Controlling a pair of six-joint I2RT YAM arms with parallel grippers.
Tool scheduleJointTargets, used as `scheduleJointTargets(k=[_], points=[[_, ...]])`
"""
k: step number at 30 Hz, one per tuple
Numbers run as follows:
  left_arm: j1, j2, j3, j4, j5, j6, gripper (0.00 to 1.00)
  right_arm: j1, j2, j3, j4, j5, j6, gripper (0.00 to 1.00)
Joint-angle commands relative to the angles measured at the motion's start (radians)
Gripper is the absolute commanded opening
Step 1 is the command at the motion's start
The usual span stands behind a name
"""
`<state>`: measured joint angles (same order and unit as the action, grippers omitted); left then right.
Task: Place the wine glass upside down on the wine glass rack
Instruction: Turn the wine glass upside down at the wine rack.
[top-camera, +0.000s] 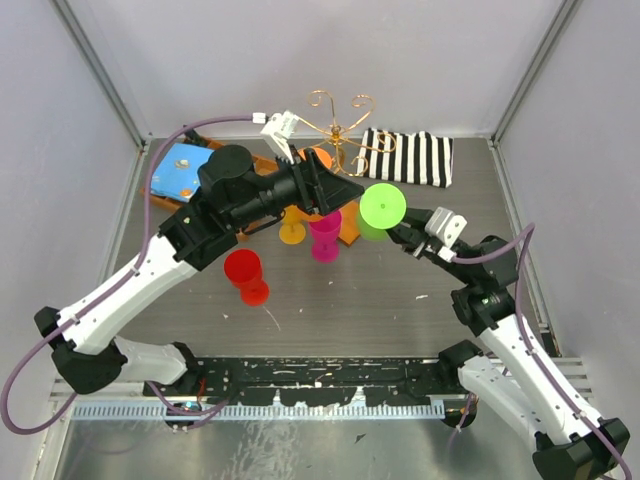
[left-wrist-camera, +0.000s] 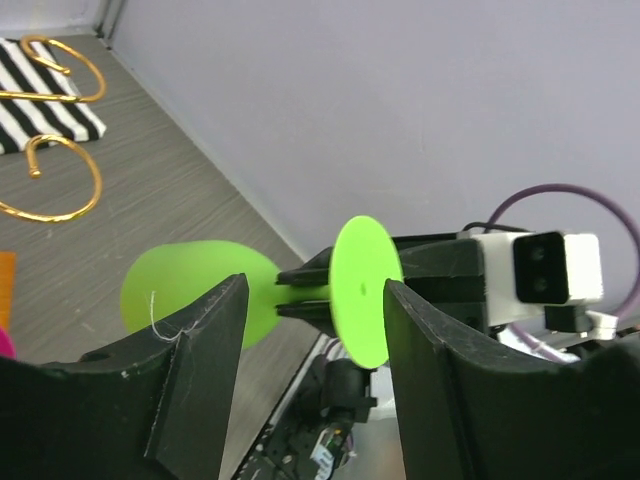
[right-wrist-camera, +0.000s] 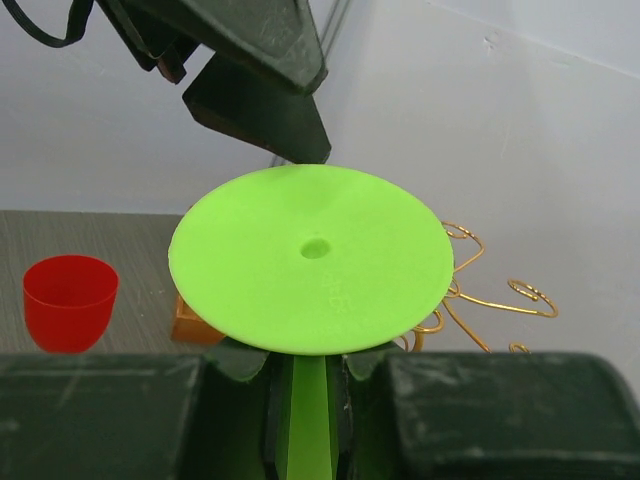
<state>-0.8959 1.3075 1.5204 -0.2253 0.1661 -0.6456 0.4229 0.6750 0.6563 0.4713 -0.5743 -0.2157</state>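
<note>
Held the green wine glass (right-wrist-camera: 310, 260) in the air just right of the wine glass rack (top-camera: 338, 130), foot disc uppermost and bowl beneath, somewhat tilted. Pinched at the stem, between bowl and foot, by the drawn-in fingers of the right gripper (right-wrist-camera: 308, 372). Flanked on both sides by the spread fingers of the left gripper (left-wrist-camera: 315, 300), with no contact to be made out. Judged light, stiff moulded plastic: smooth and probably slippery, hardly fragile, prone to swivel in a narrow pinch. Judged best taken at the thin stem close under the foot, or across the bowl, leaving the broad foot free to slide into a scroll arm of the rack.
</note>
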Motion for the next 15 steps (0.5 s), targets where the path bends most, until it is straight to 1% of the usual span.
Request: scheduleJointTargets(k=[1,5,13,15], points=[[-0.012,-0.030,-0.027,0.142,0.016,-0.087,0.62,0.007,0.007,0.036,0.069,-0.027,-0.032,0.01],[-0.031,-0.015,-0.032,0.155,0.023,-0.095,0.57,0.009,0.007,0.041,0.069,-0.030,-0.051,0.01],[-0.057,0.015,-0.036,0.155,0.021,-0.110,0.55,0.011,-0.020,0.019,0.124,-0.041,-0.056,0.01],[-0.065,0.023,-0.029,0.155,0.024,-0.115,0.53,0.010,-0.020,0.017,0.121,-0.039,-0.057,0.01]])
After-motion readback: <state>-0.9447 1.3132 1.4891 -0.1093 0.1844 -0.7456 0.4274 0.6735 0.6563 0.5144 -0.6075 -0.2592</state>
